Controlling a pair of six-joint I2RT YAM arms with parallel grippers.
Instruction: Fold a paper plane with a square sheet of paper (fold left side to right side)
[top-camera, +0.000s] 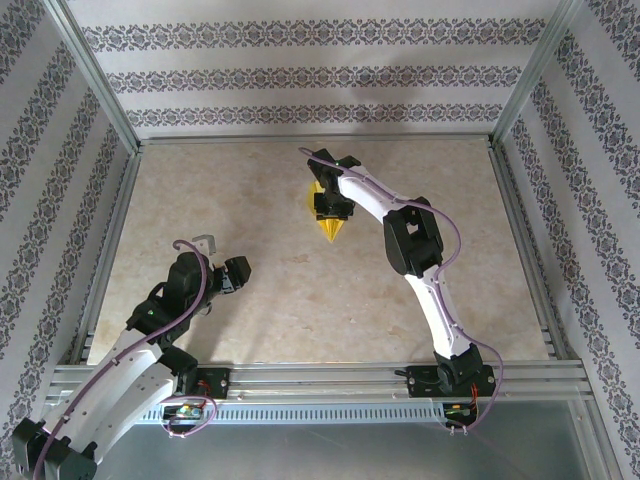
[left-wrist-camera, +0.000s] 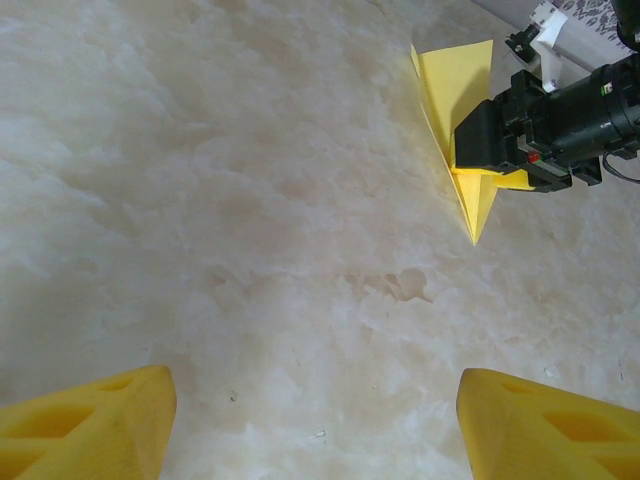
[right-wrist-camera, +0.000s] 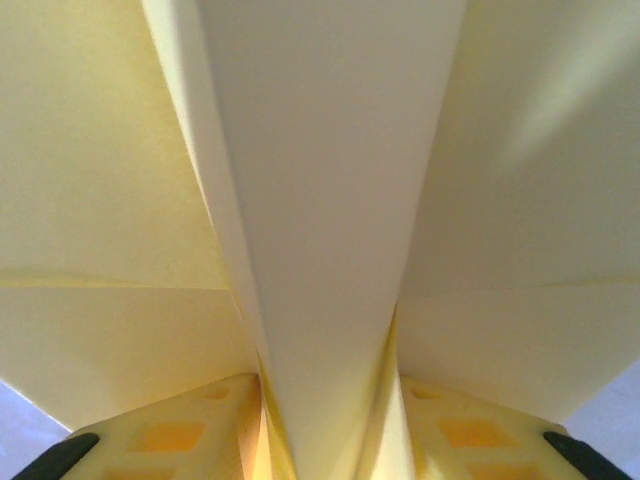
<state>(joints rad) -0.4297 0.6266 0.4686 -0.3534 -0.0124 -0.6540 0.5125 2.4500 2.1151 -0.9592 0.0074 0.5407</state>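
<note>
The yellow paper plane (top-camera: 330, 230) lies as a pointed dart on the far middle of the table, its tip toward the near side. My right gripper (top-camera: 333, 208) reaches down onto it from above. In the right wrist view the plane's raised centre fold (right-wrist-camera: 330, 200) stands between the yellow fingers (right-wrist-camera: 180, 435), with a thin gap on each side; the jaws are open. My left gripper (top-camera: 222, 258) hovers over bare table at the near left, open and holding nothing. Its view shows the plane (left-wrist-camera: 455, 85) far off under the right gripper (left-wrist-camera: 490, 150).
The marble-patterned tabletop (top-camera: 250, 190) is bordered by aluminium rails (top-camera: 300, 372) in front and on both sides. Patterned walls (top-camera: 300, 70) close off the back and sides. Bare surface lies between the left gripper (left-wrist-camera: 315, 430) and the plane.
</note>
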